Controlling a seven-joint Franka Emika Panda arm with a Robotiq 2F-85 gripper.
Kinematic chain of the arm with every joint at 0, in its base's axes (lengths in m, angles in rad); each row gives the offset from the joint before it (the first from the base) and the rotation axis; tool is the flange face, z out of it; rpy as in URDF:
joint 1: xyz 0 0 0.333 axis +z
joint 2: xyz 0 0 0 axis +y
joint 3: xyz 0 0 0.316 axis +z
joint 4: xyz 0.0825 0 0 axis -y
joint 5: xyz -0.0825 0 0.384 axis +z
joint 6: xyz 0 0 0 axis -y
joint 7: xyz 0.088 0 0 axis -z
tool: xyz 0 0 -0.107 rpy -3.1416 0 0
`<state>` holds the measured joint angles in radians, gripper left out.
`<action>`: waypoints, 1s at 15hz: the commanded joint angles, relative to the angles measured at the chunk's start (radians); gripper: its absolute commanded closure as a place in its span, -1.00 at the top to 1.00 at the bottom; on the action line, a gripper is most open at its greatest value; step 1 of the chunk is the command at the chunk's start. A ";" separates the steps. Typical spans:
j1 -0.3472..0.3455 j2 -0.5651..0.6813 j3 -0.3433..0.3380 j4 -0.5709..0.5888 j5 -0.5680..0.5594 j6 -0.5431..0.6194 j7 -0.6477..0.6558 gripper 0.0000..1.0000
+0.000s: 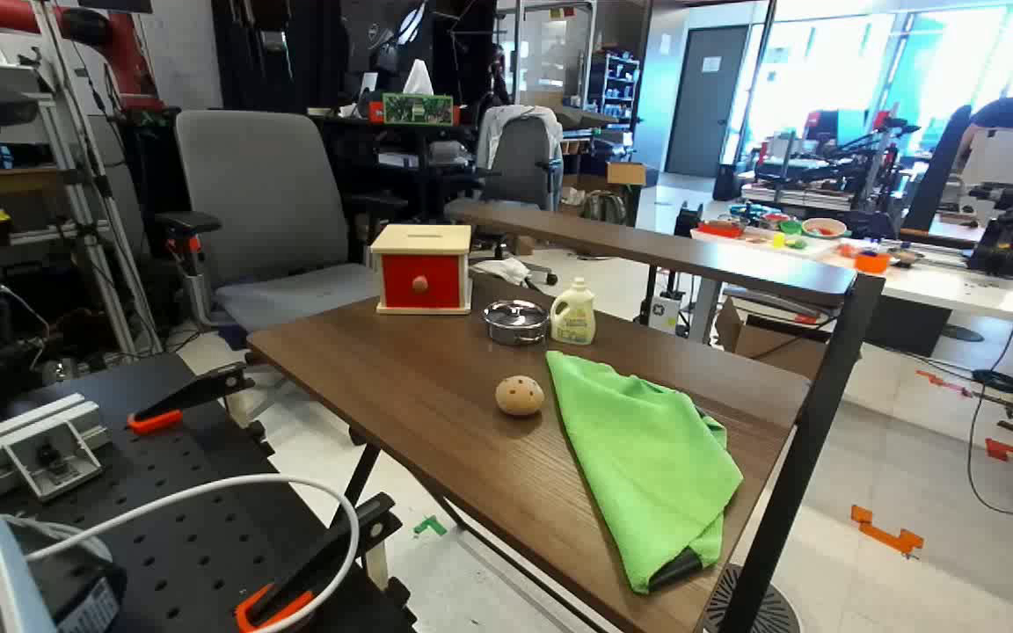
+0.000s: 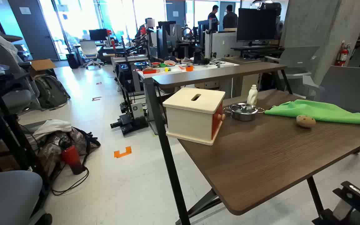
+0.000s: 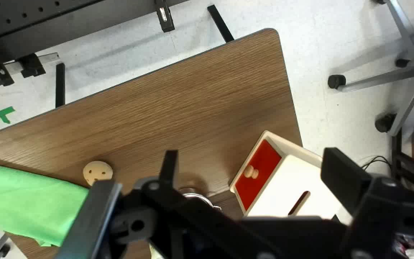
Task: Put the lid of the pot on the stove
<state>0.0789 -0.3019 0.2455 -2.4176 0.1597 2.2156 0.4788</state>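
Note:
A small round grey metal pot stands on the brown table, and it also shows in an exterior view. The shiny round lid appears to sit on top of it, also in an exterior view. The box taken as the stove is pale wood with a red front, a round knob and a slotted top; it shows in an exterior view and the wrist view. My gripper is open and empty, above the table. Its left finger linkage hides most of the pot. Only one exterior view shows the gripper.
A pale yellow bottle stands close beside the pot. A tan ball with dark spots and a crumpled green cloth lie on the table. A raised brown shelf runs along the table's back, with black posts.

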 commanded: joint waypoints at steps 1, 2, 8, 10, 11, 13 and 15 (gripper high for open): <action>0.012 0.001 -0.012 0.002 -0.005 -0.001 0.003 1.00; 0.012 0.001 -0.012 0.003 -0.005 -0.001 0.003 1.00; 0.001 0.027 -0.009 0.018 -0.020 0.012 0.023 1.00; -0.024 0.089 -0.011 0.059 -0.051 0.060 0.070 1.00; -0.039 0.124 -0.014 0.083 -0.071 0.090 0.099 1.00; -0.065 0.207 -0.026 0.137 -0.127 0.147 0.157 1.00; -0.078 0.304 -0.048 0.190 -0.208 0.187 0.215 1.00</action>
<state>0.0182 -0.1514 0.2223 -2.3316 0.0459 2.3517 0.6115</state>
